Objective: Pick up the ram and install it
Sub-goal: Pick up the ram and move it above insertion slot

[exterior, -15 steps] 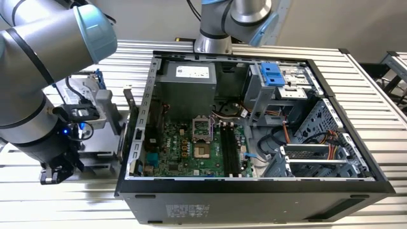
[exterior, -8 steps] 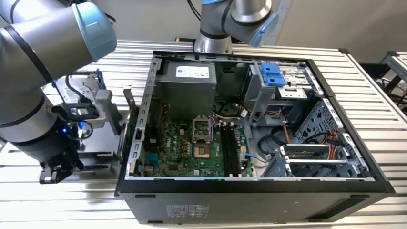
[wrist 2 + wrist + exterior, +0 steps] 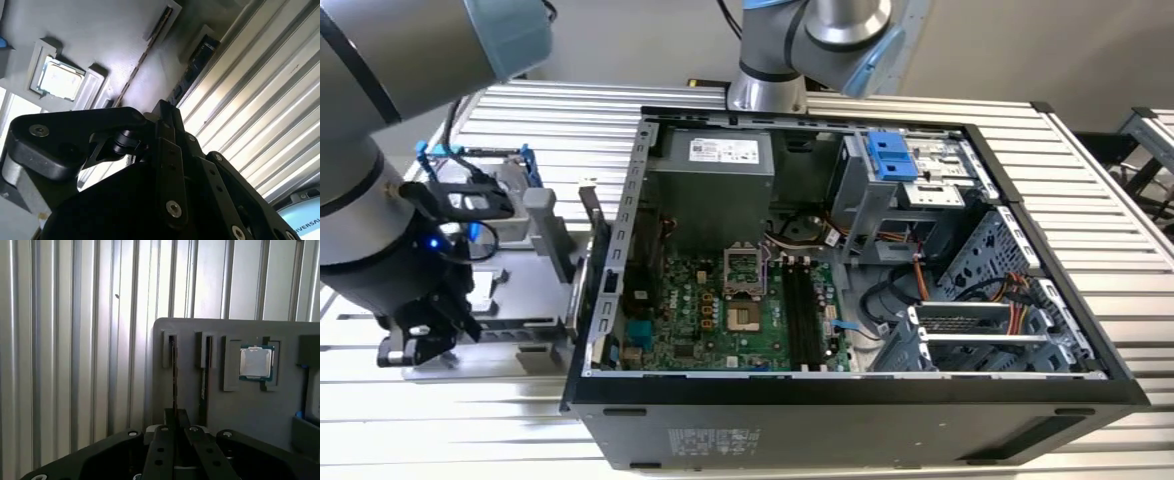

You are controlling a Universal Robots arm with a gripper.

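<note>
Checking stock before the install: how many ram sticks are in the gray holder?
1. One ram stick is held in the gripper, lifted out of the holder's end slot; the other is in the next slot, toward the silver chip. I see no others.

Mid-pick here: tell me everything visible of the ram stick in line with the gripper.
The thin dark ram stick is held upright by the gripper, just above its slot in the grey moulded holder, seen edge-on as a slim line. A similar second stick sits in the neighbouring slot. The black gripper holds the first stick at its near end.
</note>
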